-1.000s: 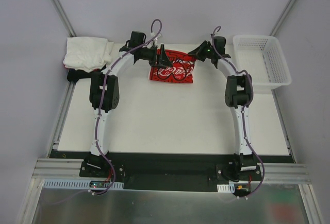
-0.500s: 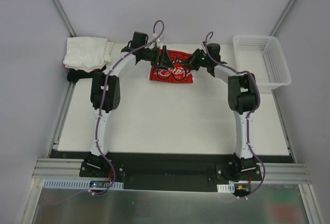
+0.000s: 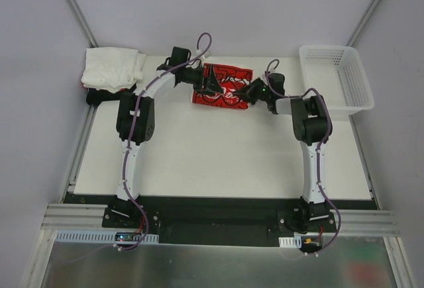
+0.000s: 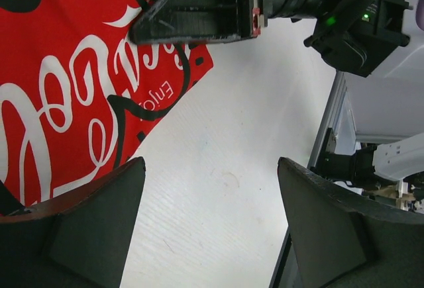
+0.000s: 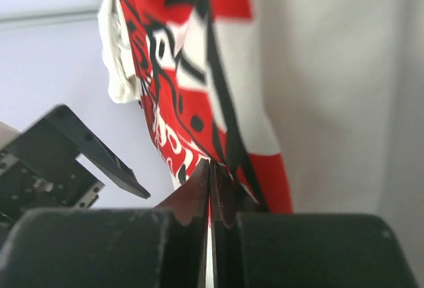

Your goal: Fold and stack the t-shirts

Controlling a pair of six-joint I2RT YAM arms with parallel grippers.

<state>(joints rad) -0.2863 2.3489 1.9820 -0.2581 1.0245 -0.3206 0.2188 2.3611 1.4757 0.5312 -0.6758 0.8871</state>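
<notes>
A folded red t-shirt with white lettering lies at the back middle of the table. My left gripper hovers over its left part, open; in the left wrist view its jaws stand wide over bare table, with the red shirt beside the left finger. My right gripper is at the shirt's right edge. Its jaws are pinched shut on the red cloth. A pile of white t-shirts sits at the back left corner.
A white mesh basket stands at the back right of the table. Something dark lies under the white pile. The right gripper's body shows close above the left jaws.
My right gripper has come down and toward the front onto the shirt's right edge. The left gripper has barely moved. The red shirt now lies a little skewed.
</notes>
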